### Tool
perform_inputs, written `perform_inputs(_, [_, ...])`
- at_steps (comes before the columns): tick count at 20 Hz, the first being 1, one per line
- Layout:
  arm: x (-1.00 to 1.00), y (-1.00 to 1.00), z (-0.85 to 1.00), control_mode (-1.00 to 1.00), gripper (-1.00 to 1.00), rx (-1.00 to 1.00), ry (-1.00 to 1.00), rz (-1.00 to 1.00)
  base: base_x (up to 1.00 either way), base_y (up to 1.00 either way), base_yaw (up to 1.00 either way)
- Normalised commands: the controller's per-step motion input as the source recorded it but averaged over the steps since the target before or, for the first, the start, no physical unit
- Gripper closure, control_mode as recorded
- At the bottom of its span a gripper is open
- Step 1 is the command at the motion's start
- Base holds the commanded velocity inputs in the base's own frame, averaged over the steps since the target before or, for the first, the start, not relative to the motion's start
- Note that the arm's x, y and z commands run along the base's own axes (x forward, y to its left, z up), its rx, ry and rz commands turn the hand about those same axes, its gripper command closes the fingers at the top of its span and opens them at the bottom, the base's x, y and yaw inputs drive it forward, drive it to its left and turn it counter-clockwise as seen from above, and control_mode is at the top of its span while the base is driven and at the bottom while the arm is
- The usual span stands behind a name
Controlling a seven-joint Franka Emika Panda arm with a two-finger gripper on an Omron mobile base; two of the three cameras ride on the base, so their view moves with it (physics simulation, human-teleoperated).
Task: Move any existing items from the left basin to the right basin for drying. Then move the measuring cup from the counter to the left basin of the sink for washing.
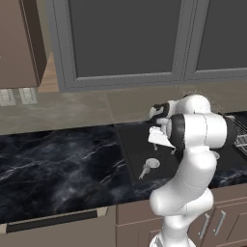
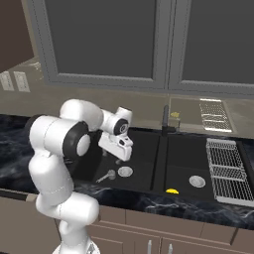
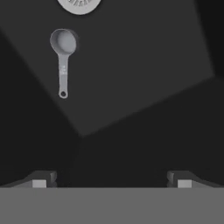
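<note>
Down on the floor of the left basin (image 2: 134, 154) lies the measuring cup (image 3: 63, 57), bowl up, just beside the round drain (image 2: 125, 171), its short handle pointing away from it. The hand (image 2: 117, 159) hangs above it with its jaws spread wide and nothing between them. Over in the right basin (image 2: 186, 163) a small yellow lump (image 2: 172, 190) sits near the front wall, well apart from that basin's drain.

By its look the cup is light, stiff, thin-walled plastic, likely to skid on the smooth black floor if nudged. The bowl is round and shallow, so pads could slip off it. The straight handle (image 1: 144, 171) seems the better hold: pinch it across its narrow width, near where it meets the bowl, so the cup does not swing.
</note>
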Motion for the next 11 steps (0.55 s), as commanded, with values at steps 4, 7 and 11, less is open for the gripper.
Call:
perform_inputs(4, [-0.34,0.0,0.59,-1.0,-1.0,-0.02,0.0,-0.01,0.0,0.0,0.0])
perform_inputs(7, [-0.39,0.02,0.6,-1.0,-1.0,-0.03,0.0,-0.02,0.0,0.0,0.0])
perform_inputs(11, [-0.45,0.05,0.59,-1.0,-1.0,-0.03,0.0,-0.02,0.0,0.0,0.0])
